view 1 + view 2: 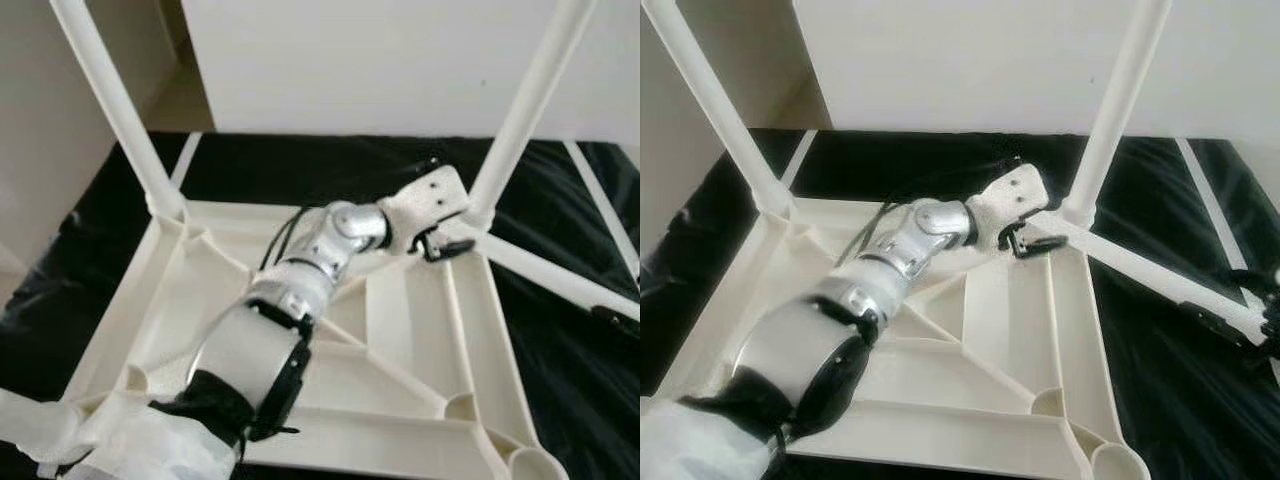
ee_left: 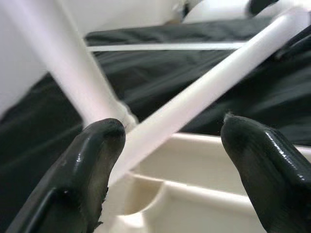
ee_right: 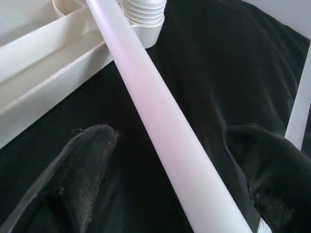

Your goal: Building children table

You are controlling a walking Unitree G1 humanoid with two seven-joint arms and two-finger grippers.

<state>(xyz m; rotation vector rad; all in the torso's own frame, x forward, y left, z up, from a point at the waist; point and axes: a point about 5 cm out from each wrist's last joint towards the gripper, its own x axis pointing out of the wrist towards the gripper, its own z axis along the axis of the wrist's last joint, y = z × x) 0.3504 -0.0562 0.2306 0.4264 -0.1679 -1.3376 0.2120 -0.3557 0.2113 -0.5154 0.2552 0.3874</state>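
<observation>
A white plastic table top [image 1: 400,335] lies upside down on a black cloth [image 1: 560,380]. Two white legs stand in its far corners, one on the left [image 1: 112,100] and one on the right [image 1: 528,100]. A third leg [image 1: 1150,270] slants low from the far right corner out over the cloth. My left gripper [image 1: 442,246] is open at that corner, and the slanted leg [image 2: 194,102] passes between its fingers [image 2: 92,165]. My right gripper [image 3: 170,132] is open around the same leg [image 3: 160,121] further out, and its fingers [image 1: 1215,325] do not touch it. The leg's near end [image 3: 143,12] lies loose over the corner, not in a socket.
A thin white rod [image 1: 600,200] lies on the cloth at the right, and another white strip [image 1: 185,160] lies at the far left. A white wall or panel [image 1: 380,60] stands close behind the table. The cloth covers the work table under the table top.
</observation>
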